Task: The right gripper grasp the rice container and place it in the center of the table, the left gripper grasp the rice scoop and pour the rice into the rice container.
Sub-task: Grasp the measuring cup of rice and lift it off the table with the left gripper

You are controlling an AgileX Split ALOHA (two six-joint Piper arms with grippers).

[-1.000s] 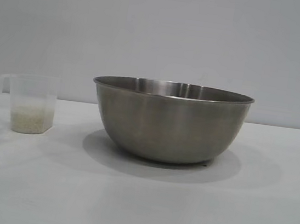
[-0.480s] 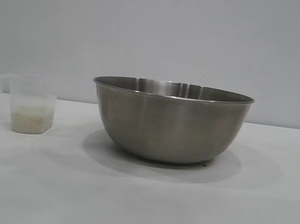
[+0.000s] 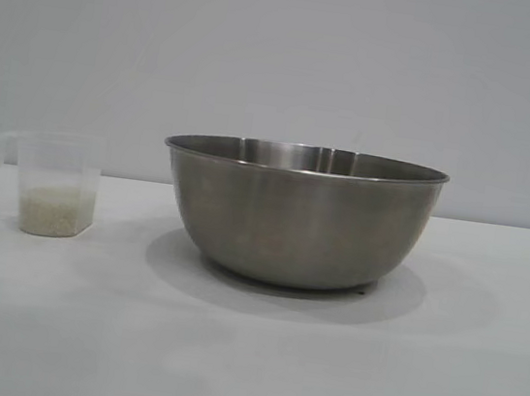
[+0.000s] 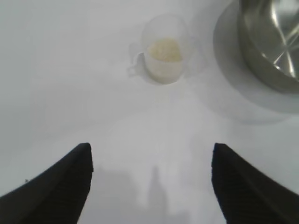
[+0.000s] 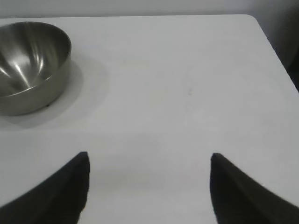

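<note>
On the plain white tabletop [image 3: 242, 371] stands the large round brushed-steel rice container [image 3: 299, 214], upright. Well apart from this bowl, toward the exterior view's left, sits the small clear plastic rice scoop [image 3: 52, 184], upright, its loop handle on the side away from the bowl, with cream-white rice [image 3: 54, 210] in its bottom. The black left gripper [image 4: 149, 184], its 2 fingers spread and empty, hangs short of the scoop, apart from it. The black right gripper [image 5: 148, 186], also spread and empty, hovers apart from the bowl.
</note>
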